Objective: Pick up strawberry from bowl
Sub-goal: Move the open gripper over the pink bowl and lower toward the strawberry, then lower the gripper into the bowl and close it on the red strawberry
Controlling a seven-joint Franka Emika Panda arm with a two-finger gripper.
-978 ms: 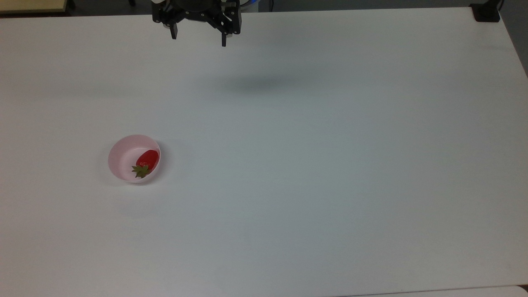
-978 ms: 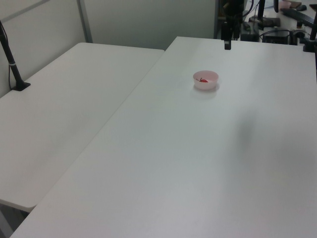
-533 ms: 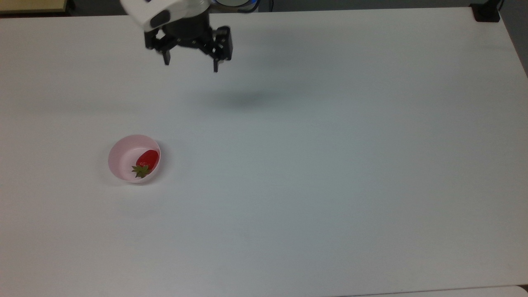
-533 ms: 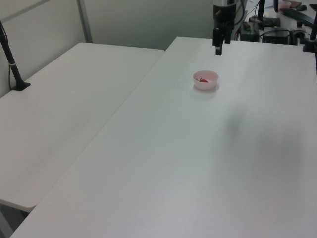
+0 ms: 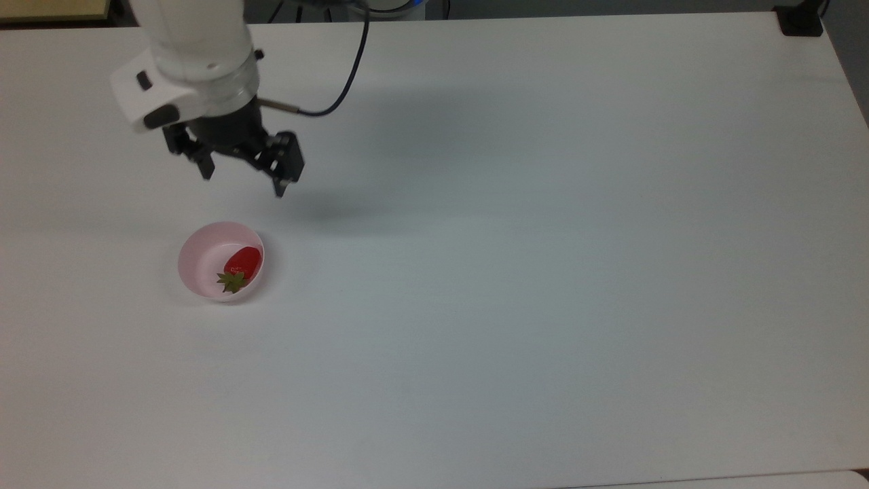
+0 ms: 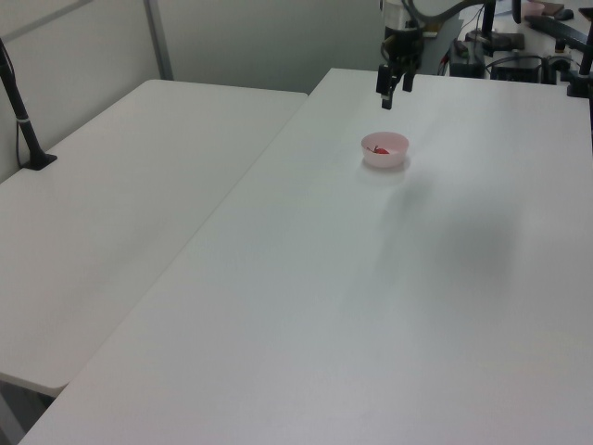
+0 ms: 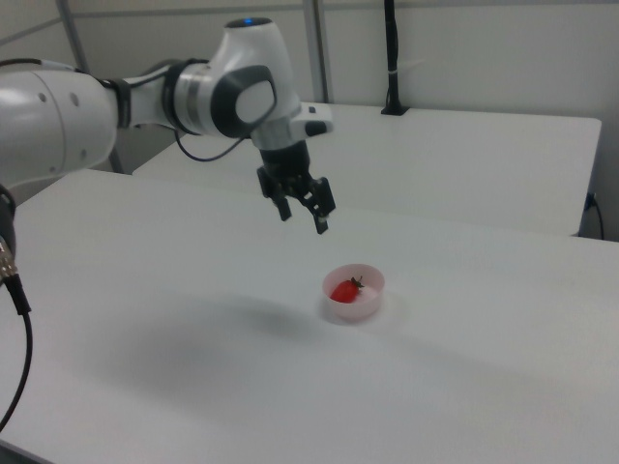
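Top view: plain white counter (image 5: 516, 272), matte, wide bare stretches toward the top view's right and bottom; far edge runs along the frame's top. Pink bowl (image 5: 220, 261) sits at the top view's left, strawberry (image 5: 241, 265) lying inside it, leafy cap toward the bottom. Gripper (image 5: 242, 182) hangs above the counter, apart from the bowl, fingers spread and empty. Left view: a second white table (image 6: 120, 204) adjoins the counter; gripper (image 6: 389, 93) hovers above the bowl (image 6: 384, 150). Right view: pale wall behind, black post (image 7: 392, 58) on the rear table; strawberry (image 7: 344, 290) in bowl (image 7: 354, 294), gripper (image 7: 303, 217) raised, open. No legible writing.
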